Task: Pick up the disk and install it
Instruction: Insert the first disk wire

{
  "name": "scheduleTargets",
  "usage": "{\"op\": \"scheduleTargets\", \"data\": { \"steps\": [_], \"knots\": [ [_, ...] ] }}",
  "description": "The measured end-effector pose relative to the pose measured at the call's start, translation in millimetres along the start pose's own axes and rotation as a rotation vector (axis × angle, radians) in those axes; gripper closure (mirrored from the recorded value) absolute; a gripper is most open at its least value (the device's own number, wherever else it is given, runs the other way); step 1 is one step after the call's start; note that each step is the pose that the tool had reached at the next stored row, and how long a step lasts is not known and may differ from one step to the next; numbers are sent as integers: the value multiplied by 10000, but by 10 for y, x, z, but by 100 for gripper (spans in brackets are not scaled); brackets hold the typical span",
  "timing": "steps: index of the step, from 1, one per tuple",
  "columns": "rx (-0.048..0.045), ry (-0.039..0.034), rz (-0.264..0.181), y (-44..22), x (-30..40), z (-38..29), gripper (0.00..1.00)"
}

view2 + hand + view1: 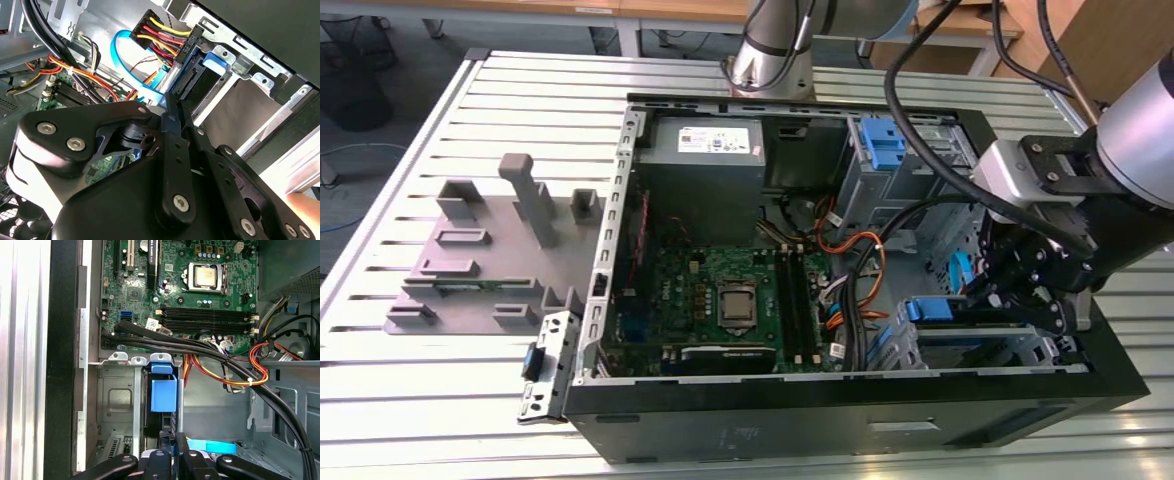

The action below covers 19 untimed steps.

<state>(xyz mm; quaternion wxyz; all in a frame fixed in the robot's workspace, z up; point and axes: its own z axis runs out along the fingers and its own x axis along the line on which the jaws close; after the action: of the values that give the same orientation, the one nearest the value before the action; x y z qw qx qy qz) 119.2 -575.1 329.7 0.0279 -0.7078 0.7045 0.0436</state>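
One disk (161, 405) sits edge-up in its bay, pinched by the closed hand (172, 460).

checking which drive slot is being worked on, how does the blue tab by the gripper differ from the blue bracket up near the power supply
The blue tab sits in the bay right at the gripper; the blue bracket is in the cage near the power supply, well away from the gripper. The tab looks short and blocky; the bracket is taller and stands upright. Both are blue plastic in grey metal cages.
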Motion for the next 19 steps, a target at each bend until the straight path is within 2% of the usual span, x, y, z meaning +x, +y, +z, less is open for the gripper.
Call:
{"op": "scheduleTargets", "data": {
  "steps": [5,6,14,19],
  "knots": [
    [1,-11,-1,0,0,6,83],
    [0,-6,-1,0,0,3,77],
    [0,0,-1,0,0,1,77],
    [0,-1,0,1,-5,-50,77]
  ]
}}
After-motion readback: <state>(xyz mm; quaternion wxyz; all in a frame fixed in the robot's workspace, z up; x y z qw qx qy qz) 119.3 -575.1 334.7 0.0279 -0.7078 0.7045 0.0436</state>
